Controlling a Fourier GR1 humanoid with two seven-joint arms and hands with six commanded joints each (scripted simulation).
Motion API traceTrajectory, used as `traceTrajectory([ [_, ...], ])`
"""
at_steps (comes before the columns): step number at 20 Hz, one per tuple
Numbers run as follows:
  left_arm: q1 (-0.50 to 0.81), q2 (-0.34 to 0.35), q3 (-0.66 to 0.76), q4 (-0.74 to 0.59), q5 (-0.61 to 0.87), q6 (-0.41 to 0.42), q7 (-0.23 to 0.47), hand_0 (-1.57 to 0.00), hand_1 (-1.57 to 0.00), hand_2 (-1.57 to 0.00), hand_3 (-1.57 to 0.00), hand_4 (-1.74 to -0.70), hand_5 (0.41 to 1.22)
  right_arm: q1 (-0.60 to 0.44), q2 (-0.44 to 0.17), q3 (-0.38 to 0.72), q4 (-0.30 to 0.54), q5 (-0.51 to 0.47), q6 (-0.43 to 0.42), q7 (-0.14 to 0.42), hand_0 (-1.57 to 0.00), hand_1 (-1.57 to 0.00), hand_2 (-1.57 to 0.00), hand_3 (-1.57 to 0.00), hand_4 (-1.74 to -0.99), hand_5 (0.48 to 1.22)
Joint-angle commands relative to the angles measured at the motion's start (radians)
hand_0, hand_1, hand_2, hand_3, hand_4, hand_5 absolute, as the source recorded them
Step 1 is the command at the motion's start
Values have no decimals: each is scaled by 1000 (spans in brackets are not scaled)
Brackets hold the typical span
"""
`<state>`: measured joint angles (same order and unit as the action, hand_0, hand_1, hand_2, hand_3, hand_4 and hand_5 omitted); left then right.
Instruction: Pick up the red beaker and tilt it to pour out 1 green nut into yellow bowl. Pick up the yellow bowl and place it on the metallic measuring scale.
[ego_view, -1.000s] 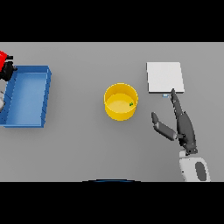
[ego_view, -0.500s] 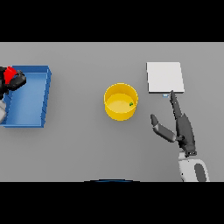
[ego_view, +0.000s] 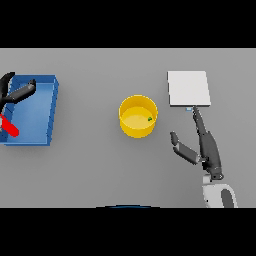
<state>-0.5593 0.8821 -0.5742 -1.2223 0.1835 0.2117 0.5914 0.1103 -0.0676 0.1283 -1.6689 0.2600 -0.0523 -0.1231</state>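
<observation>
Left hand (ego_view: 15, 92) opened; red beaker (ego_view: 9, 126) dropped into blue bin (ego_view: 52, 107).

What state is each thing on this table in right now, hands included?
Yellow bowl: upright on the table, a green nut inside.
Red beaker: lying in the blue tray, partly out of view.
Metallic scale: nothing on it.
Left hand: open, above the tray, holding nothing.
Right hand: open, fingers straight, below the scale.

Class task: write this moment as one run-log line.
left hand: open over blue bin | red beaker: in bin | green nut: in yellow bowl | right hand: open below scale
</observation>
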Motion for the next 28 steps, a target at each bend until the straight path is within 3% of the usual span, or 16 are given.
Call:
traceTrajectory([
  [1,0,0,8,1,1,9,-20,-124,-100,-102,-96,-791,674,-1,-2,4,0,11,-4,4,1,1,1,1,-1193,660],
  [5,-19,-16,32,25,8,32,-63,-50,-41,-41,-39,-786,671,-23,-20,18,9,73,-22,33,1,1,1,1,-1198,662],
  [7,-13,-20,27,13,5,42,-64,-32,-26,-26,-24,-780,679,-45,-39,47,4,71,29,-9,1,1,1,1,-1162,694],
  [11,-15,-21,26,22,5,39,-63,-12,-10,-10,-9,-786,704,-148,-141,75,28,123,118,16,1,1,1,1,-1234,707],
  [12,-19,-35,21,30,6,38,-62,-10,-8,-8,-7,-790,707,-192,-154,91,46,148,137,52,1,1,1,1,-1255,700],
  [15,-10,-32,22,19,10,37,-74,-5,-3,-4,-3,-795,709,-282,-241,146,69,262,184,76,1,1,1,1,-1282,677],
  [19,-10,-28,22,23,11,33,-75,-1,-1,-1,-1,-793,716,-421,-303,248,137,394,257,65,1,1,1,1,-1276,666],
  [20,-10,-31,21,22,9,39,-73,-1,0,0,0,-794,719,-441,-311,270,156,414,266,37,1,1,1,1,-1270,664],
  [28,-8,-27,15,16,3,39,-74,1,1,1,1,-796,717,-607,-324,370,295,460,394,-39,1,1,1,1,-1269,683],
])
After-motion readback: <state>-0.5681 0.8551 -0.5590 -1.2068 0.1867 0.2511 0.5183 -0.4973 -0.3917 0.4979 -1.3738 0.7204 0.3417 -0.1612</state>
